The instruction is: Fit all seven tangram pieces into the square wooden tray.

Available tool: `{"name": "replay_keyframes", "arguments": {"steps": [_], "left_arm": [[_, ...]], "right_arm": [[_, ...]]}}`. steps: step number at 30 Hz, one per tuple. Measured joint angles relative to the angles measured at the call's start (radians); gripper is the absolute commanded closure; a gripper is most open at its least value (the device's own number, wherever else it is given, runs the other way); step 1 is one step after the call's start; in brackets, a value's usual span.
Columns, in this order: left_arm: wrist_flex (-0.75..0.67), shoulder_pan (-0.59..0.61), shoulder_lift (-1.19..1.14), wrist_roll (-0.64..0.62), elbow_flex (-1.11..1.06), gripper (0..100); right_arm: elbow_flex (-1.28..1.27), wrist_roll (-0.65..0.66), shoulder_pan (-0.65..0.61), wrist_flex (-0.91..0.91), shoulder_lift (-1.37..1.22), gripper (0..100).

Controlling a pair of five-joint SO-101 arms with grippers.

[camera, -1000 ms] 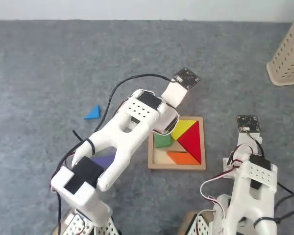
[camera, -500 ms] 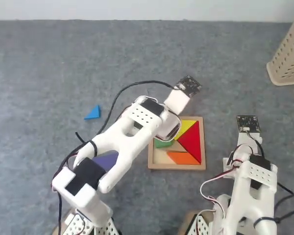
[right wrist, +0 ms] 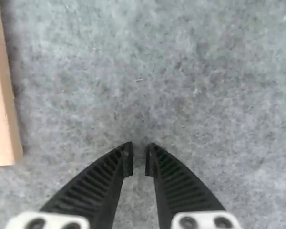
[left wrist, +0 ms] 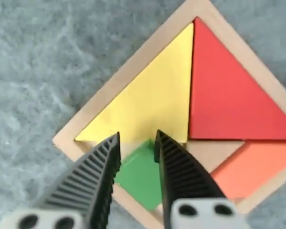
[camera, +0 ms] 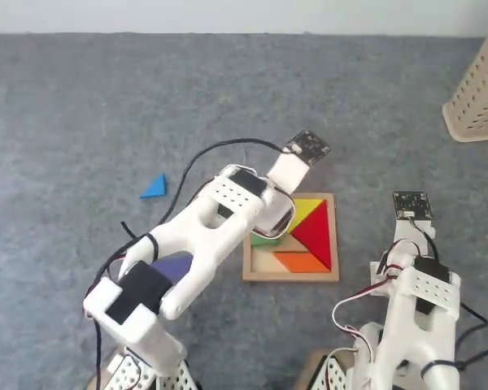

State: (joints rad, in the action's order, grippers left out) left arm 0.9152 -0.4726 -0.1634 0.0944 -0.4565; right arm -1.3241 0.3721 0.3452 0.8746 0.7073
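**Tray**: square, pale wood with a raised rim. It lies flat on the grey felt-covered table, near the middle and under the left arm's wrist. One edge of it also shows in the right wrist view.

**Pieces in the tray**
- Yellow triangle: large, its long side against the rim.
- Red triangle: large, edge to edge with the yellow one.
- Orange piece: along the rim beside the red.
- Green piece: at the yellow triangle's edge, partly hidden by the fingers.
- A wood-coloured triangle lies between green, red and orange.

**Pieces outside the tray**
- Blue triangle: small, on the table, well apart from the tray.
- Purple piece: on the table, partly under the left arm; its outline cannot be told.

**Left pincer**: over the green piece where it meets the yellow, jaws a little apart, clamped on nothing.

**Right pincer**: over bare felt just beside the tray, jaws all but together, holding nothing.

**Basket**: beige, perforated, at the table's far edge.
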Motion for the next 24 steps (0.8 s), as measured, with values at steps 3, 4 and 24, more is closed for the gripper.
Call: {"name": "replay_keyframes", "arguments": {"steps": [3, 4, 24], "left_arm": [[-0.009, 0.044, 0.003, 0.018, -0.011, 89], [-0.012, 0.057, 0.008, 0.02, -0.011, 89], [0.034, 0.091, 0.011, 0.028, 0.041, 89]], "right_arm": [[0.0, 0.0, 0.0, 0.0, 0.0, 91.7], [0.0, 0.0, 0.0, 0.0, 0.0, 91.7], [0.0, 0.0, 0.0, 0.0, 0.0, 91.7]]}}
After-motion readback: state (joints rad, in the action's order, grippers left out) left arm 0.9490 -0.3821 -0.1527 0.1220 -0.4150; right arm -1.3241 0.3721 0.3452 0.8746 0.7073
